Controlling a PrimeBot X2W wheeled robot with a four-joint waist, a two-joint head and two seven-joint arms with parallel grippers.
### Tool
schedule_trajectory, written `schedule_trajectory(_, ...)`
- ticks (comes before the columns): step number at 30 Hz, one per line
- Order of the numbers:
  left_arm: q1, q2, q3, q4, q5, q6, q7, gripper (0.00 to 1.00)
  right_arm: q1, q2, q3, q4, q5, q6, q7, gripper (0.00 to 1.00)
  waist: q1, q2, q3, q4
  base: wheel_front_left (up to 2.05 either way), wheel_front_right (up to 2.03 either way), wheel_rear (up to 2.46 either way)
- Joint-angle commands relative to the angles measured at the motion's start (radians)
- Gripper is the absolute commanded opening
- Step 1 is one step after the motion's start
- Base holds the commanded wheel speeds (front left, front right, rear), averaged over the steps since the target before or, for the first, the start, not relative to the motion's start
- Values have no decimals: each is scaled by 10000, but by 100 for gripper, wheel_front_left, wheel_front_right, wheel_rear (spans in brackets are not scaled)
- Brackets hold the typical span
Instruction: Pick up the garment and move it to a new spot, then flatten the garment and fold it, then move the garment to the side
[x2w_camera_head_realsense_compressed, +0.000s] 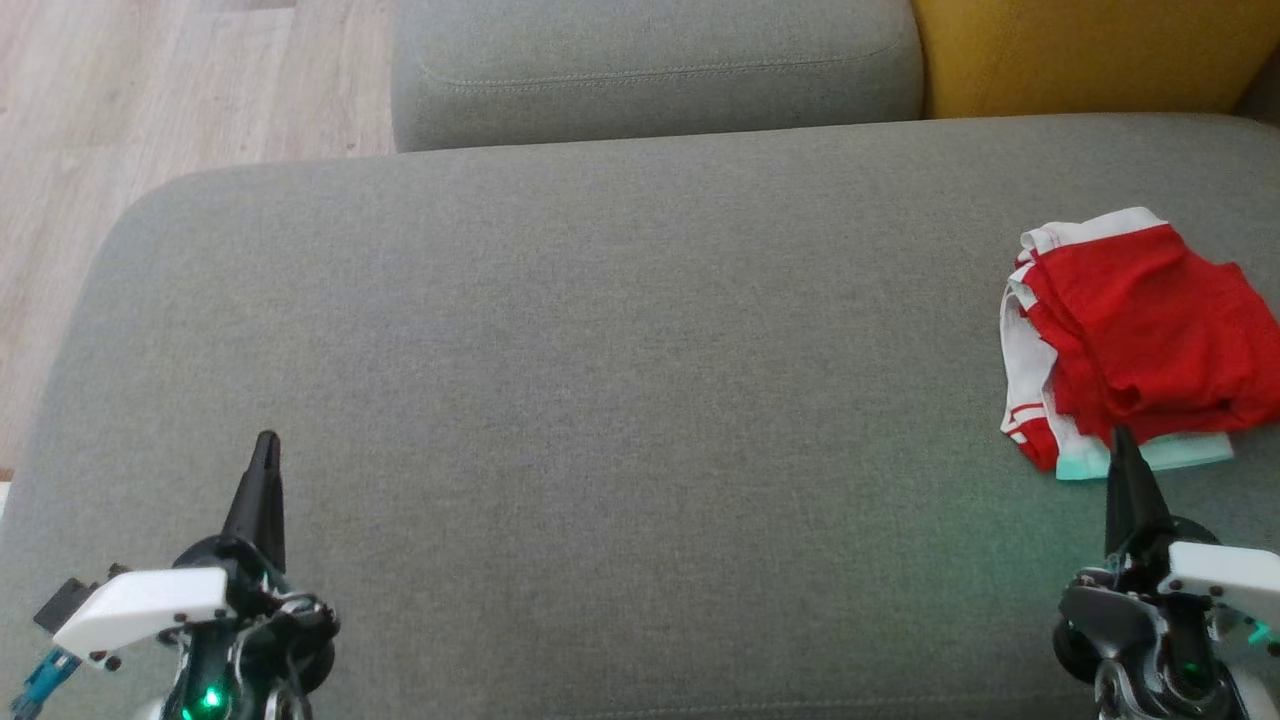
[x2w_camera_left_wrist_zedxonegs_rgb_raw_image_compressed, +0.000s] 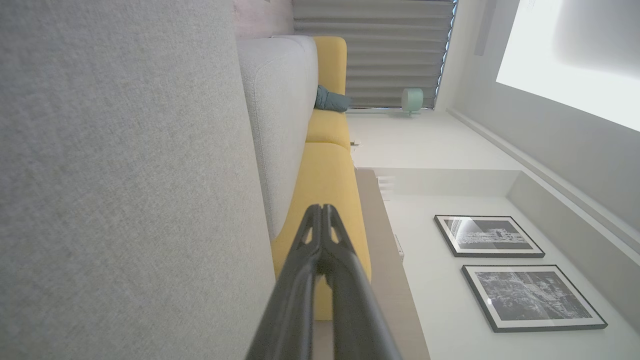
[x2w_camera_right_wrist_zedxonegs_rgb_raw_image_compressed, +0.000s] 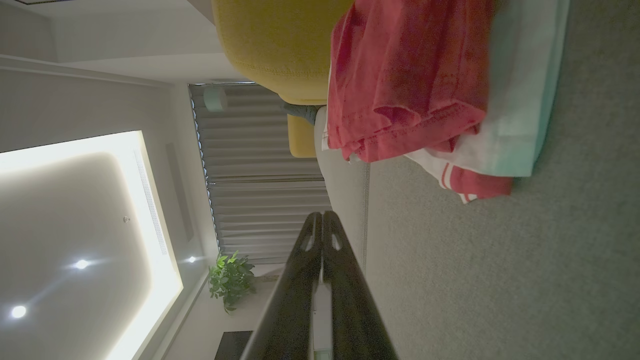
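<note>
Grey woven upholstery, one seat cushion (x2w_camera_head_realsense_compressed: 600, 350): the largest item, spanning the view from left to right and bare across its left and middle. Grey back cushion (x2w_camera_head_realsense_compressed: 650, 60), one, along the far edge. Yellow cushion (x2w_camera_head_realsense_compressed: 1080, 50), one, far right, beside the grey one. Wooden floor (x2w_camera_head_realsense_compressed: 150, 90), pale planks, far left. Garment (x2w_camera_head_realsense_compressed: 1140, 320), one: red cloth with white bands and a pale mint hem, lying at the right edge of the seat cushion, about midway between near and far, gathered into a compact layered stack rather than spread out; the edges are not perfectly squared, and a white striped corner sticks out at its near left. Left gripper (x2w_camera_head_realsense_compressed: 265, 450): near left, above bare cushion, well apart from the garment, fingers pressed together and holding nothing. Right gripper (x2w_camera_head_realsense_compressed: 1122, 440): near right, tip just at the near hem of the garment, fingers likewise closed and empty; the right wrist view suggests the cloth lies ahead of the fingers, not between them, though contact at the tip cannot be ruled out. Status, as a judgement: pick-up, flattening and folding look done, and the stack's place at the right edge suggests the move to the side is done too. Little seems left beyond tidying the loose corner.
</note>
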Motion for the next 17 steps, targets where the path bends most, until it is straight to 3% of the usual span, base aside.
schedule_trajectory(1, -525, 163, 348, -264, -6, -71, 52, 0, -534, -148, 169, -388, 51, -7, 49, 0, 0, 0, 0, -1, 0, 0, 0)
schedule_trajectory(17, -529, 116, 413, -261, 49, -71, 104, 0, -538, -114, 121, -385, 11, -7, 87, 0, 0, 0, 0, -1, 0, 0, 0)
